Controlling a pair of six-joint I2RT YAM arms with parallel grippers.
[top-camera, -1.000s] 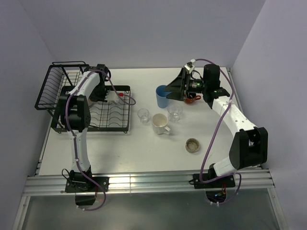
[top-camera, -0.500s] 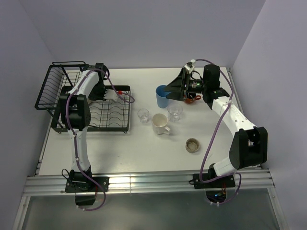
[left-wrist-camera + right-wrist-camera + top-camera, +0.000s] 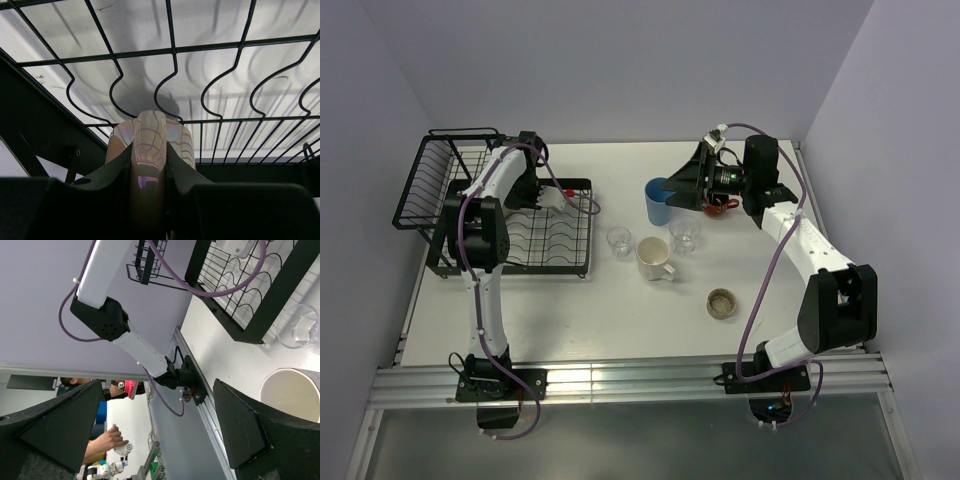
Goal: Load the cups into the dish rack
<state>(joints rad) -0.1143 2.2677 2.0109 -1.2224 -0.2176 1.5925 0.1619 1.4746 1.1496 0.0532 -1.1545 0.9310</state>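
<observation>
Top external view: dish rack [image 3: 510, 215], black wire, at the far left of the white desk [image 3: 620, 320]. Left end effector [image 3: 548, 200] over the rack's flat slotted tray, clenched on the pinkish mug [image 3: 556, 200]. Right end effector [image 3: 685, 185] spread wide, just beside the blue tumbler [image 3: 660, 202] at centre-far; contact between them cannot be told. On the bare desk right of the rack: one clear glass [image 3: 619, 241], cream mug [image 3: 653, 258], second clear glass [image 3: 685, 234], all near one another. Low brownish cup [image 3: 722, 302] stands apart, nearer the arm bases. Left wrist view: pinkish mug [image 3: 150, 145], iridescent, pinched between the two dark fingers [image 3: 115, 175], held above the rack's wavy wires [image 3: 175, 50]; whether it touches them cannot be told. Right wrist view: both fingers [image 3: 55, 425] far apart, nothing between them. Cream mug's rim [image 3: 292, 395] at lower right, a clear glass [image 3: 300, 327] above it, the rack's edge [image 3: 250, 310] just beyond.
</observation>
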